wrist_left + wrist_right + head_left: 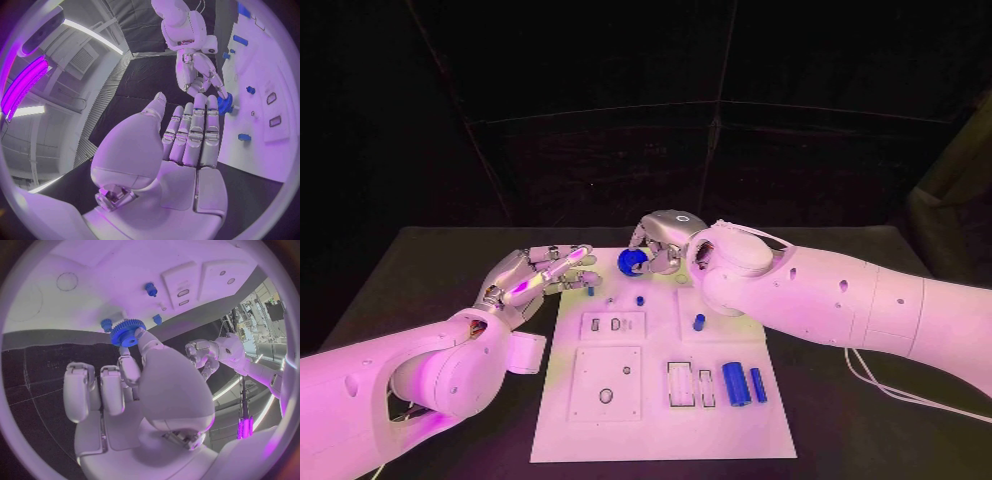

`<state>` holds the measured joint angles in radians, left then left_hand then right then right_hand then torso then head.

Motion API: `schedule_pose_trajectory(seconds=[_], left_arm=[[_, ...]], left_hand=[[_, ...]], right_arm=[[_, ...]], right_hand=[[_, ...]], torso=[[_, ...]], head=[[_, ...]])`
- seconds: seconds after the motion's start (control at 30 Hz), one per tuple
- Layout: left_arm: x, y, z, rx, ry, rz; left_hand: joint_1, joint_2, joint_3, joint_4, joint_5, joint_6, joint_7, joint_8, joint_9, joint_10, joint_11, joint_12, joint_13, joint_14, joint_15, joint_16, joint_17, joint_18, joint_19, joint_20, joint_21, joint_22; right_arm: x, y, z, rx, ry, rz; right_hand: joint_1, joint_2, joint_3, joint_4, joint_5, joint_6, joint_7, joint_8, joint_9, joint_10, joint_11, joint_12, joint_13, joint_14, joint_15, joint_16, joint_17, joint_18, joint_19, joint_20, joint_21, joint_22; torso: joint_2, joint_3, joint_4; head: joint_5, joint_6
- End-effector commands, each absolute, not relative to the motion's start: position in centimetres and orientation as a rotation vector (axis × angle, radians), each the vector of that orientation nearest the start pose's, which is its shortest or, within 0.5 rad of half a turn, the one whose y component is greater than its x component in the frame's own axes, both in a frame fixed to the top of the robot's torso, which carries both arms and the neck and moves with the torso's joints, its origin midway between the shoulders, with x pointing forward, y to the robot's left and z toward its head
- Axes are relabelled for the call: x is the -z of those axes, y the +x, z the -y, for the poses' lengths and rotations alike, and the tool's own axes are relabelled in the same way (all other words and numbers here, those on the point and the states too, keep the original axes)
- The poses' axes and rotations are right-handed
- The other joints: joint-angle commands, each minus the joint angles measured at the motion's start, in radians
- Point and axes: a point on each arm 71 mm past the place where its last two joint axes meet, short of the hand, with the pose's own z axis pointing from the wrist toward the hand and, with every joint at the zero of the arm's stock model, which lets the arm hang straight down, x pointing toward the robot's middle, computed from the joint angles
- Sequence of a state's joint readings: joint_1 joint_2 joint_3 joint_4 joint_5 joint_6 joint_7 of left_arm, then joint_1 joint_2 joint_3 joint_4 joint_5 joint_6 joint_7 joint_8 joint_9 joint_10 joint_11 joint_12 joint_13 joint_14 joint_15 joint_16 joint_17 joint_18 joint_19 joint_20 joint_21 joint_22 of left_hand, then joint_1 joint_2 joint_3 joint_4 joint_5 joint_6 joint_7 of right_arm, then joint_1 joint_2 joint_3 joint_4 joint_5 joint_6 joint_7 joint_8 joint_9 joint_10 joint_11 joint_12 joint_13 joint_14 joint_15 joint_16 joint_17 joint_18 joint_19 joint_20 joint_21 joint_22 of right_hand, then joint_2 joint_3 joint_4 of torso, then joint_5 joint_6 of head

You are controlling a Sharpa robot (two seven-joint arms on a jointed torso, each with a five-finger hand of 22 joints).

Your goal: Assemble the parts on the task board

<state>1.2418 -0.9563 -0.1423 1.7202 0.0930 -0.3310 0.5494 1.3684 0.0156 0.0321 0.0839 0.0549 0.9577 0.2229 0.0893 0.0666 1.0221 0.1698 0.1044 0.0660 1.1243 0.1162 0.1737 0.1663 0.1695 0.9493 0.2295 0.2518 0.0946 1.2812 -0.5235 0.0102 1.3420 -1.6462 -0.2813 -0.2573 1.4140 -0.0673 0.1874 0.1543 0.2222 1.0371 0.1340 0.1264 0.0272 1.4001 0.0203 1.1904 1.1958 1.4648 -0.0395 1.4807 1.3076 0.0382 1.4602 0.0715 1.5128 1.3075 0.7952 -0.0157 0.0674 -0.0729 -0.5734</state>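
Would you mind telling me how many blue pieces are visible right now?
6. The right hand holds a gear; three small pieces sit on the board's far half; two rods lie side by side near its right edge. The right arm may hide more.

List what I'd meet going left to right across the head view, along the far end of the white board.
Left hand, open with fingers apart → small blue part standing at the task board's left edge → blue gear → right hand, which holds that gear.
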Motion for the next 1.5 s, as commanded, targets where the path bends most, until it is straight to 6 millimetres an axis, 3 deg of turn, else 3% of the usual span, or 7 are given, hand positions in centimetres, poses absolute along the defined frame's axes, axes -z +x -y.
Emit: schedule_pose_trajectory(seconds=[0.03, 0.6, 0.83, 1.07, 1.5], left_arm=[[17.21, 44.48, -20.94, 1.676, -1.120, -1.352], [17.14, 44.47, -20.90, 1.676, -1.112, -1.354], [17.14, 44.49, -20.91, 1.675, -1.111, -1.354], [17.14, 44.48, -20.92, 1.675, -1.112, -1.355], [17.15, 44.49, -20.95, 1.674, -1.113, -1.357]], left_hand=[[0.001, 0.008, 0.001, -0.006, 0.002, 0.005, 0.002, -0.006, -0.001, 0.005, 0.002, -0.005, -0.001, -0.004, 0.005, -0.004, 0.001, 0.015, 0.004, 0.003, -0.006, -0.001], [0.001, 0.008, 0.001, -0.006, 0.002, 0.005, 0.002, -0.006, -0.001, 0.005, 0.002, -0.005, -0.001, -0.004, 0.005, -0.004, 0.001, 0.015, 0.004, 0.003, -0.006, -0.001], [0.001, 0.008, 0.001, -0.006, 0.002, 0.005, 0.002, -0.006, -0.001, 0.005, 0.002, -0.005, -0.001, -0.004, 0.005, -0.004, 0.001, 0.015, 0.004, 0.003, -0.006, -0.001], [0.002, 0.009, 0.001, -0.007, 0.002, 0.005, 0.002, -0.006, -0.001, 0.005, 0.002, -0.006, -0.001, -0.004, 0.005, -0.005, 0.001, 0.015, 0.004, 0.003, -0.006, -0.002], [0.002, 0.009, 0.002, -0.010, 0.002, 0.005, 0.002, -0.007, -0.001, 0.005, 0.002, -0.007, -0.001, -0.004, 0.005, -0.006, 0.002, 0.015, 0.004, 0.003, -0.007, -0.002]], right_arm=[[13.33, 52.80, 8.54, -0.517, -0.335, -1.532], [13.94, 53.10, 7.91, -0.441, -0.372, -1.579], [14.00, 53.07, 7.71, -0.436, -0.383, -1.581], [14.02, 53.16, 7.69, -0.432, -0.379, -1.579], [13.92, 53.09, 7.94, -0.458, -0.361, -1.570]], right_hand=[[-0.012, -0.003, 0.008, -0.002, -0.009, 0.047, -0.023, -0.006, 0.048, -0.010, 0.004, -0.011, -0.005, 0.066, -0.004, 0.003, 0.059, -0.007, 0.015, -0.002, 0.005, 0.129], [-0.043, -0.028, 0.012, -0.003, -0.029, 0.027, -0.012, -0.029, 0.042, -0.027, 0.013, -0.044, -0.026, 0.067, 0.004, 0.004, 0.062, -0.007, 0.014, 0.005, 0.004, 0.128], [-0.070, -0.058, 0.003, -0.004, -0.038, -0.008, -0.002, -0.057, 0.039, -0.050, 0.023, -0.089, -0.059, 0.066, 0.012, 0.003, 0.065, -0.006, 0.009, 0.013, 0.001, 0.123], [-0.117, -0.081, -0.043, 0.034, -0.080, -0.095, 0.017, -0.065, 0.037, -0.077, 0.042, -0.135, -0.092, 0.066, 0.028, 0.004, 0.069, -0.005, 0.006, 0.028, -0.001, 0.120], [-0.129, -0.078, -0.069, 0.082, -0.079, -0.094, 0.018, -0.059, 0.042, -0.075, 0.045, -0.131, -0.087, 0.067, 0.032, 0.004, 0.072, -0.005, 0.007, 0.034, 0.000, 0.122]], torso=[[0.000, 0.0007, -0.0021], [0.000, 0.0017, -0.0026], [0.000, 0.0016, -0.0024], [0.000, 0.0013, -0.0026], [0.000, 0.0016, -0.0025]], head=[[0.001, -0.001], [0.003, -0.007], [0.004, -0.008], [0.003, -0.007], [0.002, -0.009]])
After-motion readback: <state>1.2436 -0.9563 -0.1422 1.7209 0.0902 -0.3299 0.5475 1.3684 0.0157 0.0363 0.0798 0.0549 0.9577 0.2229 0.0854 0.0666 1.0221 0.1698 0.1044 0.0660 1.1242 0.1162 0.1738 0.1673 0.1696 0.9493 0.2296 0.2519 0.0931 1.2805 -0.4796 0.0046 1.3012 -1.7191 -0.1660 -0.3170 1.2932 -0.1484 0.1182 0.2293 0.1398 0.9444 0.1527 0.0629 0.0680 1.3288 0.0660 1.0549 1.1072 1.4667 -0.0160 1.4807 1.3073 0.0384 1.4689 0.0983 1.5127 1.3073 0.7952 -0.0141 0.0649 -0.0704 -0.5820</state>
